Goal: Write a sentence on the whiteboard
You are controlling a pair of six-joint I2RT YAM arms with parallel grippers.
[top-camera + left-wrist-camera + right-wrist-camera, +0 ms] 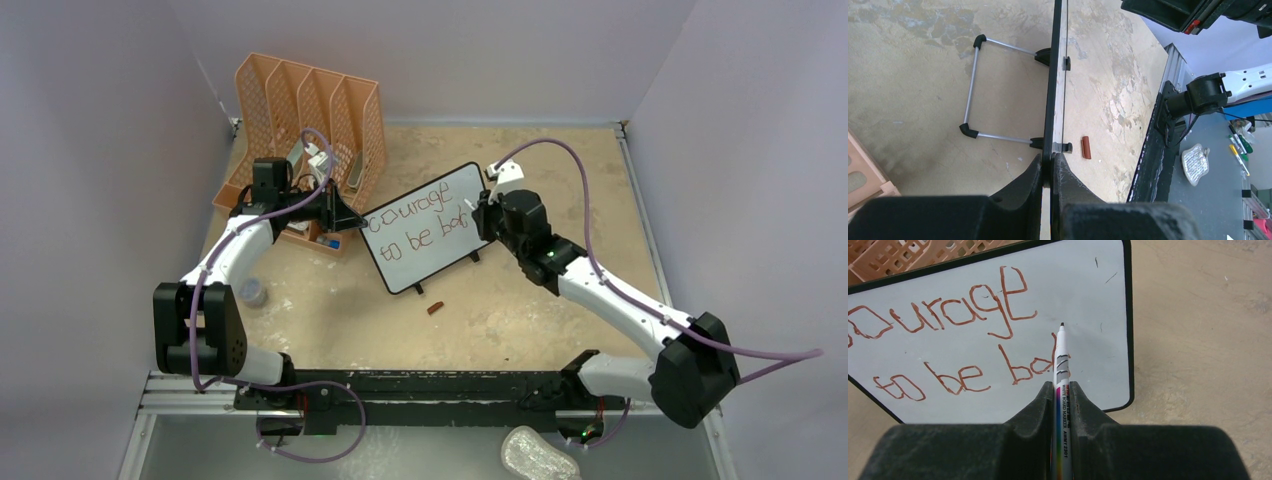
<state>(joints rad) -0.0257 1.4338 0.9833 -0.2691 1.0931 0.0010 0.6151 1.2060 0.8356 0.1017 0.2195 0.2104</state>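
Note:
The whiteboard (425, 225) stands tilted on its feet mid-table, black-framed. The sentence (418, 226) reads "courage to be bol" in two reddish-brown lines; the last letter is partly hidden by the marker. My left gripper (345, 212) is shut on the whiteboard's left edge; in the left wrist view the board (1053, 90) is edge-on between the jaws (1052, 162). My right gripper (482, 215) is shut on a white marker (1062, 365), whose tip sits at the board (1088, 305) just right of the sentence (953, 340).
An orange perforated file organizer (310, 120) stands behind the left gripper. A reddish-brown marker cap (435, 307) lies in front of the board, also in the left wrist view (1086, 147). A small grey cap (253, 291) lies at left. A metal stand (975, 90) props the board.

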